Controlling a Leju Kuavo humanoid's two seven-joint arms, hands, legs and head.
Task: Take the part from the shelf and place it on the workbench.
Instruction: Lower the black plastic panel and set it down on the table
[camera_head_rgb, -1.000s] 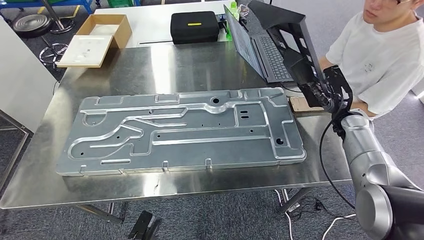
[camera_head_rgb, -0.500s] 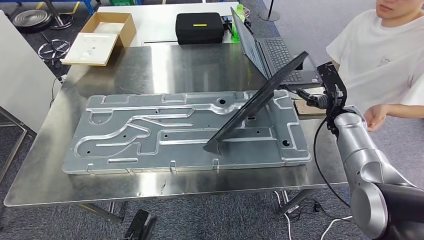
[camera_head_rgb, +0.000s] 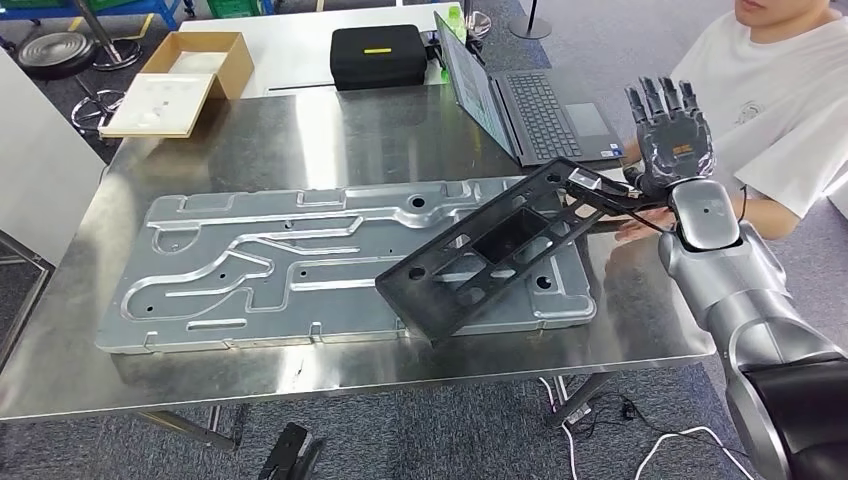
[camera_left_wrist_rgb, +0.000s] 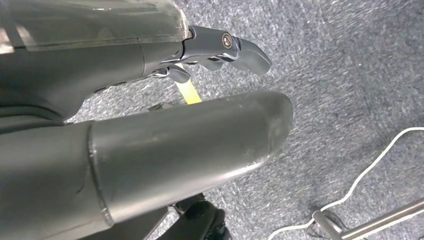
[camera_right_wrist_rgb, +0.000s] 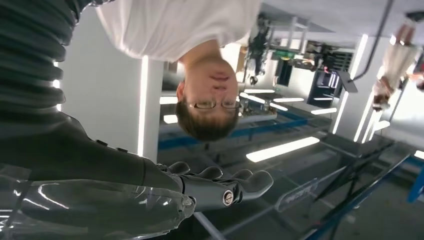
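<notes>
A flat black plastic frame part with rectangular cutouts (camera_head_rgb: 495, 245) lies tilted across the right end of a large stamped grey metal panel (camera_head_rgb: 300, 260) on the steel workbench (camera_head_rgb: 250, 375), near its right edge. The right hand (camera_head_rgb: 668, 128) is raised above that edge, fingers spread, holding nothing. The left hand (camera_left_wrist_rgb: 220, 47) hangs over carpet, fingers loosely extended, empty.

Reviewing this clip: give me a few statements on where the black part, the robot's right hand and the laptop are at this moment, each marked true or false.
1. The black part lies on the grey metal panel. True.
2. The right hand grips the black part. False: it is raised above the part's end with fingers spread, holding nothing.
3. The laptop is shut. False: its lid stands open.
4. A person's hand rests on the workbench near the part's end. True.
5. The black case sits on the metal panel. False: it sits on the white table behind the workbench.
</notes>
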